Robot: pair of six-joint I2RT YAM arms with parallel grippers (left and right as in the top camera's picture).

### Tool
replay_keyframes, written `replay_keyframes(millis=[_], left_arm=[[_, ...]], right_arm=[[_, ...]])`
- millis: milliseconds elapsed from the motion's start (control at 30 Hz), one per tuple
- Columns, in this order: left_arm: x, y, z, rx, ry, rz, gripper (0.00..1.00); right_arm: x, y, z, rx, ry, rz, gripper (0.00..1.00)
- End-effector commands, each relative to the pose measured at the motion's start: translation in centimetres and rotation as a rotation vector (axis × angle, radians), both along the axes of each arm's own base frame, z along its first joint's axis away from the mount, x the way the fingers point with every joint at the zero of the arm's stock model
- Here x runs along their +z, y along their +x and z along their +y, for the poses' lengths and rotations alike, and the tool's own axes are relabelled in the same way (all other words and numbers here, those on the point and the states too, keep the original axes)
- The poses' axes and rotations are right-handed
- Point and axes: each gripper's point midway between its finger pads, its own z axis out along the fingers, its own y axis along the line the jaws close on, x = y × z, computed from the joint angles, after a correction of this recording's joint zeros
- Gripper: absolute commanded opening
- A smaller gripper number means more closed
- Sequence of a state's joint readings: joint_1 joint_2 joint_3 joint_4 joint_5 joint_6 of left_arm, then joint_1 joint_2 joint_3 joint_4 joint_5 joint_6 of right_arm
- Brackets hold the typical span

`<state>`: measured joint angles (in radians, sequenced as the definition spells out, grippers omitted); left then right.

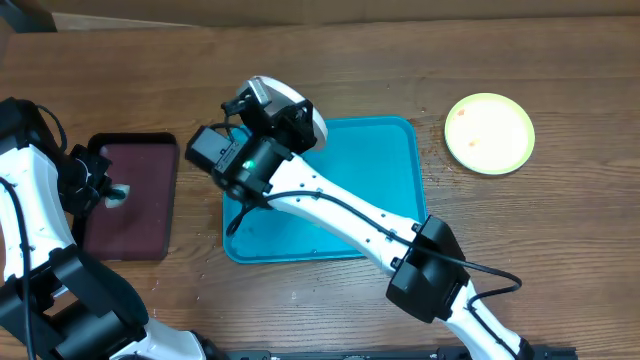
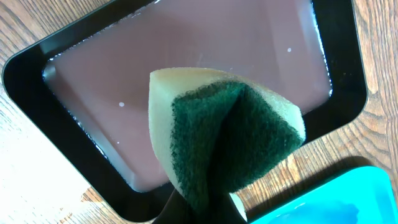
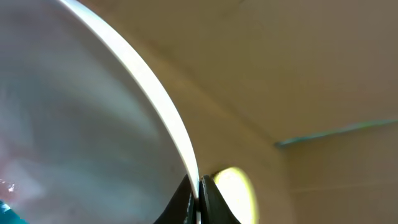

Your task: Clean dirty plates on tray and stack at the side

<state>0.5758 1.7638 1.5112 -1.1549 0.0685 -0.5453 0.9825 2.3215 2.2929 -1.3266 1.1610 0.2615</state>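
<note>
Plate over turquoise tray (image 1: 400,190).
The right tool (image 3: 198,194) clamps a white plate (image 3: 74,112) by its rim; the left tool (image 2: 191,214) pinches a sponge (image 2: 230,137) above the black tray (image 2: 25,87).

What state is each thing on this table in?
White round plastic plate: rim pinched in right gripper.
Yellow-green round plastic plate: flat on table, red-speckled.
Yellow-and-green sponge: folded, clamped in left gripper.
Turquoise rectangular plastic tray: flat on table.
Black rectangular tray, maroon inside: flat, under sponge.

Tray (image 1: 385,160) turquoise; yellow-green plate (image 1: 489,133), red-brown specks; white plate (image 1: 275,90); sponge (image 2: 249,143) yellow, dark green.
</note>
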Motion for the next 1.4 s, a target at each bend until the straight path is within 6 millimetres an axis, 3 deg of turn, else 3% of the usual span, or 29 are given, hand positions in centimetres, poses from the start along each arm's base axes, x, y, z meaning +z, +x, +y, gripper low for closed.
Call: replay_keyframes(millis=[0, 133, 233, 367, 433, 567, 667, 800, 933, 1033, 1367], left_arm=[[-0.2, 0.0, -0.1, -0.027, -0.003, 0.001, 0.04], [-0.2, 0.0, -0.1, -0.027, -0.003, 0.0, 0.04], [-0.2, 0.0, -0.1, -0.027, -0.003, 0.0, 0.04], [-0.2, 0.0, -0.1, -0.027, -0.002, 0.001, 0.04], [-0.2, 0.0, -0.1, -0.031, -0.002, 0.0, 0.04], [-0.2, 0.1, -0.1, -0.031, 0.0, -0.001, 0.04], [-0.2, 0.1, -0.1, -0.031, 0.001, -0.004, 0.04], [-0.1, 0.2, 0.0, -0.031, 0.002, -0.006, 0.05], [-0.2, 0.1, -0.1, -0.031, 0.001, -0.004, 0.04], [-0.1, 0.2, 0.0, -0.031, 0.003, -0.007, 0.04], [-0.1, 0.2, 0.0, -0.031, 0.003, -0.007, 0.04]], right_arm=[[-0.6, 0.8, -0.6, -0.005, 0.307, 0.189, 0.04], [-2.4, 2.3, -3.2, -0.064, 0.618, 0.434, 0.04], [-2.4, 4.1, -7.1, -0.124, 0.862, 0.582, 0.04], [-3.0, 6.4, -15.7, -0.283, 1.1, 0.68, 0.04], [-3.8, 7.0, -21.1, -0.405, 1.169, 0.679, 0.04], [-5.9, 6.5, -30.7, -0.607, 1.218, 0.657, 0.04], [-7.7, 5.3, -35.6, -0.701, 1.237, 0.659, 0.04], [-10.2, 4.0, -40.0, -0.803, 1.269, 0.642, 0.04], [-12.4, 3.0, -42.9, -0.873, 1.295, 0.622, 0.04], [-13.7, 2.4, -43.9, -0.904, 1.308, 0.615, 0.04], [-14.9, 2.0, -42.9, -0.905, 1.299, 0.65, 0.05]])
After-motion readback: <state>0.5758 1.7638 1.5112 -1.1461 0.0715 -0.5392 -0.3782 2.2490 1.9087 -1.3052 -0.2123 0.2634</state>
